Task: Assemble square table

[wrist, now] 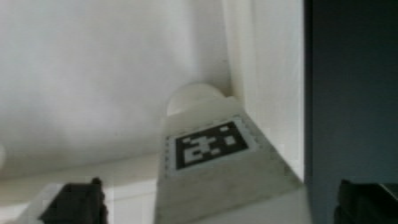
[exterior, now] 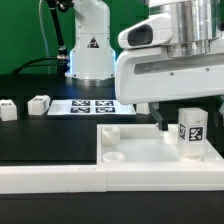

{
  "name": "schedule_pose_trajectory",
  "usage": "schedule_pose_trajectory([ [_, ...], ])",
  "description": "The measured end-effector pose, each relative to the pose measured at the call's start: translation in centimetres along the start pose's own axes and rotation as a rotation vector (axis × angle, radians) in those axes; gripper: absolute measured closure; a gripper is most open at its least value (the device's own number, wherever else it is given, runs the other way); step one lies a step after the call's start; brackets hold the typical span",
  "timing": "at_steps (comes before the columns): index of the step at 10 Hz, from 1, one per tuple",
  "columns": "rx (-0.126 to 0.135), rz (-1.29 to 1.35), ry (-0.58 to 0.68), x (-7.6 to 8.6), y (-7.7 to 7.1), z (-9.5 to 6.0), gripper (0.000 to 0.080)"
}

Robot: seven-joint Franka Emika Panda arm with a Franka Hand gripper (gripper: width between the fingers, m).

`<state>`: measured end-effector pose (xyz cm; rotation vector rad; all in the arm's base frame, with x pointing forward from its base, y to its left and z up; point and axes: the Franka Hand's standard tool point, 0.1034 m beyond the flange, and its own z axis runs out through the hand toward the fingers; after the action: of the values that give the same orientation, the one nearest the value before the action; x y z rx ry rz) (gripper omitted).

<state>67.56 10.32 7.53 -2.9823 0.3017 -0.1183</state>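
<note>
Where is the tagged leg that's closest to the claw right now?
At the exterior view's right, the leg stands upright on the square top, just beside the open claw.

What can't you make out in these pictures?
Exterior view: the standing leg hides its own socket in the tabletop.
Exterior view: the lying legs' tags are too small to read.
Wrist view: blurred; the picture edge cuts off all of the pincer but its fingertips.

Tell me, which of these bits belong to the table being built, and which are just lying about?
For the job: square top; upright leg on it, between the open tool's fingers; leg at the exterior view's far left; leg beside it.
Just there: marker board; black table.
</note>
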Motion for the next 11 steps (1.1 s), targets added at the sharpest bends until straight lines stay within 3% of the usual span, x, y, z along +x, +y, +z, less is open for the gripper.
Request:
schedule_pose_trajectory([
  [1,0.001,0.006,0.0,0.02,0.05,0.0,0.0273],
  [2,0.001,0.006,0.0,0.02,0.06,0.0,0.0273],
  [3,0.002,0.027,-0.001,0.0,0.02,0.01,0.0424],
  [4,0.004,0.136,-0.001,0.01,0.04,0.01,0.0508],
  [7,0.004,0.335,-0.001,0.04,0.11,0.0,0.0508],
  [9,0.015,0.693,-0.003,0.02,0.18,0.13,0.0508],
  [11,0.099,1.094,-0.002,-0.01,0.61,0.19,0.0508],
])
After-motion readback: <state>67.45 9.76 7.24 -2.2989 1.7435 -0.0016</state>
